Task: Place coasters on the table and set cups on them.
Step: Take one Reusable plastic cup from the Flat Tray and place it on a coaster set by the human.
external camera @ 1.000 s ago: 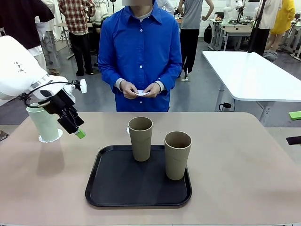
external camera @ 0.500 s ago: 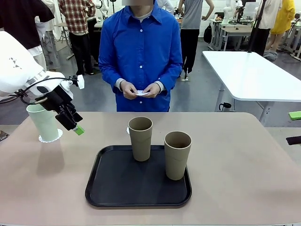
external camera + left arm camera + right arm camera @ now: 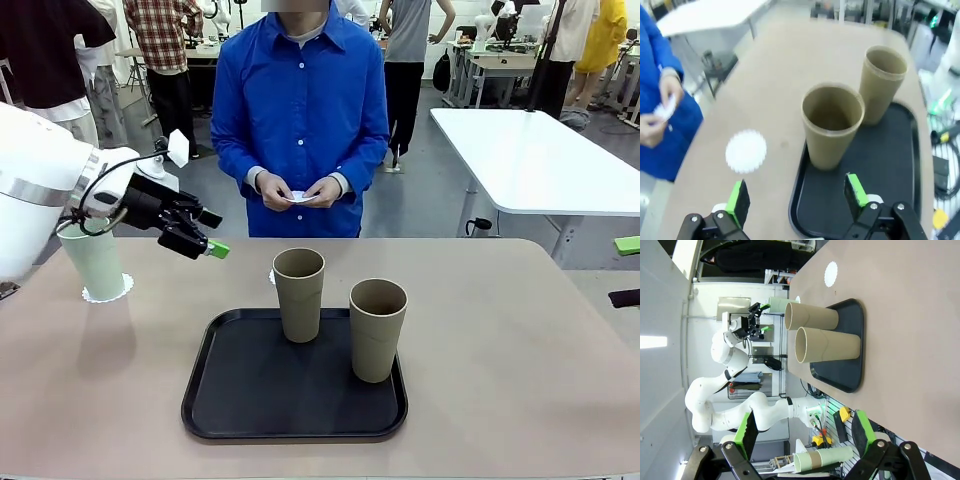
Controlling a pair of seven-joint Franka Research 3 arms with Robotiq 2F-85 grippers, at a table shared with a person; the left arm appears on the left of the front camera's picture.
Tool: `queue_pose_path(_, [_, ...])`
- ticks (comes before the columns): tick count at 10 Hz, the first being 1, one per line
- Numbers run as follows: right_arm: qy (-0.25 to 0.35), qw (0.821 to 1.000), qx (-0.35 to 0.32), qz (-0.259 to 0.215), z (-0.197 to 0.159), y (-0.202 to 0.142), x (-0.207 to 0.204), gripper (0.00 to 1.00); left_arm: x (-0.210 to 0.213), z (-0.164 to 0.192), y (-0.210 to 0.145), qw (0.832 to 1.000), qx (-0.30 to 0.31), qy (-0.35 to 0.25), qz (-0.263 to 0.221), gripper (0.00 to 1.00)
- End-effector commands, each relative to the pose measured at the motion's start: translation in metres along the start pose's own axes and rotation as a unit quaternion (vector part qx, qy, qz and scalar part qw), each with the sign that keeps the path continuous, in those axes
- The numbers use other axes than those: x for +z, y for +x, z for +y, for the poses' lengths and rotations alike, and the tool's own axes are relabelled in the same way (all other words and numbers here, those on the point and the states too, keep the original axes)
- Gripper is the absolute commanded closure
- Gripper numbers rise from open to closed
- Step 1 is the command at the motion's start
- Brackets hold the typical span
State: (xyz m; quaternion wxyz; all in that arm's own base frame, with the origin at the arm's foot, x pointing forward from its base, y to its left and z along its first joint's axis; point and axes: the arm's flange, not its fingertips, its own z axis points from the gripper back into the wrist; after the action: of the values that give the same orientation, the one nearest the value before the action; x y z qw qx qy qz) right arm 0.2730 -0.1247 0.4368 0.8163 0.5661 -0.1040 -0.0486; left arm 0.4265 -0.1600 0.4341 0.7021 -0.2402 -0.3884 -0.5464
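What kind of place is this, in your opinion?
Probably a robotics lab or workshop: a white robot arm reaches over a tan table, and behind it are a white table and several standing people.

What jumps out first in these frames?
Two tan cups stand on the black tray, front and centre. At far left the mint cup sits on a coaster, and the open, empty left gripper hovers between it and the tray. A bare coaster lies just behind the tray.
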Motion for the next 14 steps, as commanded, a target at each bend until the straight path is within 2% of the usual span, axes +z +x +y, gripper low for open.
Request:
queue_pose_path(1, [0.011, 1.0, 0.008, -0.004, 0.0, 0.002, 0.0, 0.0, -0.016, -0.003, -0.044, 0.991, -0.019, -0.068, -0.112, 0.0])
queue_pose_path(4, [0.011, 1.0, 0.008, -0.004, 0.0, 0.002, 0.0, 0.0, -0.022, 0.006, -0.079, 0.977, 0.014, -0.117, -0.18, 0.0])
queue_pose_path(8, [0.011, 1.0, 0.008, -0.004, 0.0, 0.002, 0.0, 0.0, -0.049, 0.006, -0.101, 0.979, 0.016, -0.134, -0.155, 0.0])
queue_pose_path(9, [0.011, 1.0, 0.008, -0.004, 0.0, 0.002, 0.0, 0.0, -0.049, 0.002, -0.096, 0.985, 0.018, -0.112, -0.129, 0.0])
queue_pose_path(10, [0.011, 1.0, 0.008, -0.004, 0.0, 0.002, 0.0, 0.0, -0.043, 0.004, -0.104, 0.976, 0.04, -0.136, -0.167, 0.0])
queue_pose_path(12, [0.011, 1.0, 0.008, -0.004, 0.0, 0.002, 0.0, 0.0, -0.043, 0.004, -0.104, 0.976, 0.04, -0.136, -0.167, 0.0])
queue_pose_path(13, [0.011, 1.0, 0.008, -0.004, 0.0, 0.002, 0.0, 0.0, -0.048, 0.004, -0.103, 0.979, 0.037, -0.131, -0.154, 0.0])
queue_pose_path(14, [0.011, 1.0, 0.008, -0.004, 0.0, 0.002, 0.0, 0.0, -0.066, 0.007, -0.101, 0.978, -0.002, -0.164, -0.126, 0.0])
